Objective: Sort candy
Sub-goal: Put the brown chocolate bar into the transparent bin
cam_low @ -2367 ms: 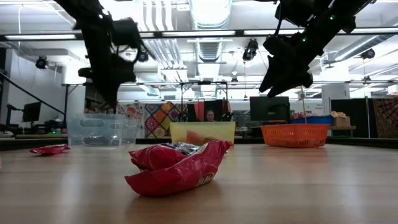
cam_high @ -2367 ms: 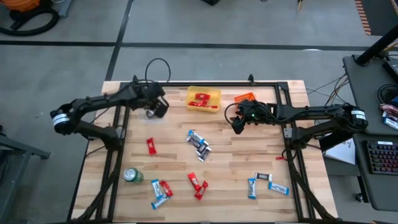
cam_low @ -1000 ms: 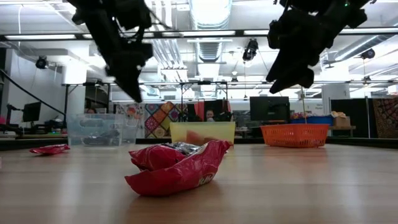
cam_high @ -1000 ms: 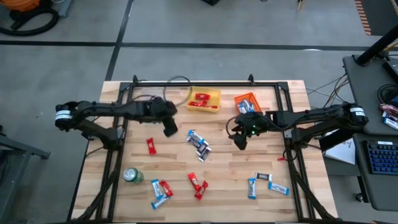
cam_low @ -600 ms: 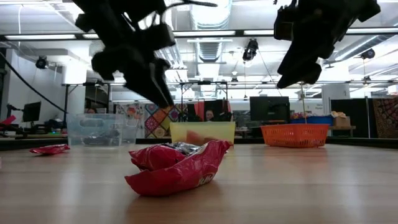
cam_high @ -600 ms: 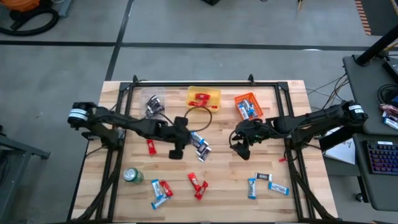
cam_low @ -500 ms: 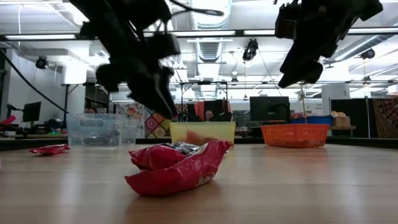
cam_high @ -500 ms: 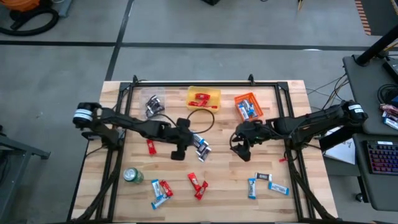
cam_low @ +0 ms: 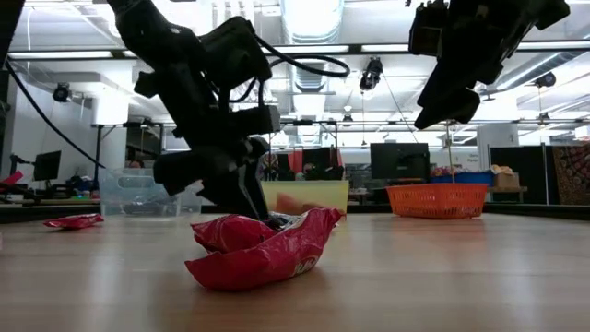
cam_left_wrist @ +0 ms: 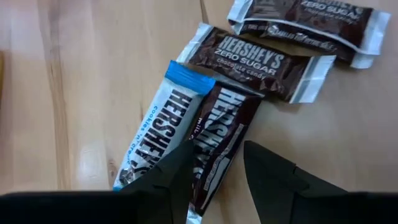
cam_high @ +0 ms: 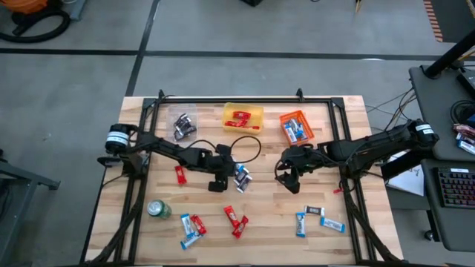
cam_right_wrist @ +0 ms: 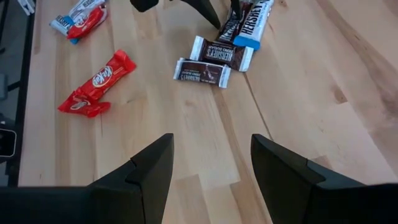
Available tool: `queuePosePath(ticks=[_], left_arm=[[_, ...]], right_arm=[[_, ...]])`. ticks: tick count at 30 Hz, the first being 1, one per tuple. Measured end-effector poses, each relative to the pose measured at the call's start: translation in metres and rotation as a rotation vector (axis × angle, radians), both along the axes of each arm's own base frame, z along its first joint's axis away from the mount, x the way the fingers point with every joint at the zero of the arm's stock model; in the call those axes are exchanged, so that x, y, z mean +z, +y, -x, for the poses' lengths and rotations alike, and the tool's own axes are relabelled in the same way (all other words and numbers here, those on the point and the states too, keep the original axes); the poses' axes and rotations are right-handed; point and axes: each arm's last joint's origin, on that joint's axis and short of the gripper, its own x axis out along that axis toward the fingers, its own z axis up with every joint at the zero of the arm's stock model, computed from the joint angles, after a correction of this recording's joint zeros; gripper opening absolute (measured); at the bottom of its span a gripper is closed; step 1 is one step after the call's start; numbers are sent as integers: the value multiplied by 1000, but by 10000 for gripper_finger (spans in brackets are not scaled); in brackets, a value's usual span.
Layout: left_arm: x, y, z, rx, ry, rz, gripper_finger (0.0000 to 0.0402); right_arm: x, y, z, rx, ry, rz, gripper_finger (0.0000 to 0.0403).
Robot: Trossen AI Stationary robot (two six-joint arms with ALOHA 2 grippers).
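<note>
Up at the table's far edge, a clear bin (cam_high: 183, 125) holds dark candy, a yellow bin (cam_high: 243, 118) red, an orange basket (cam_high: 296, 127) blue. The left gripper (cam_left_wrist: 214, 165), part open, straddles a brown bar (cam_left_wrist: 219, 140) mid-table; the right gripper (cam_right_wrist: 211, 165) hovers wide and empty beside it.

"HERSHEY'S ZERO SUGAR" stands on a brown bar (cam_left_wrist: 261, 61), "HERSHEY'S" on a blue-white bar (cam_left_wrist: 163, 129), "KitKat" on a red bar (cam_right_wrist: 107, 76).
</note>
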Motion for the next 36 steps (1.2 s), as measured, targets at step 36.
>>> queuePosePath(ticks=[36], left_arm=[[12,4,2,-68,-30,230,27]], right_arm=[[0,0,0,15,-7,15,201]])
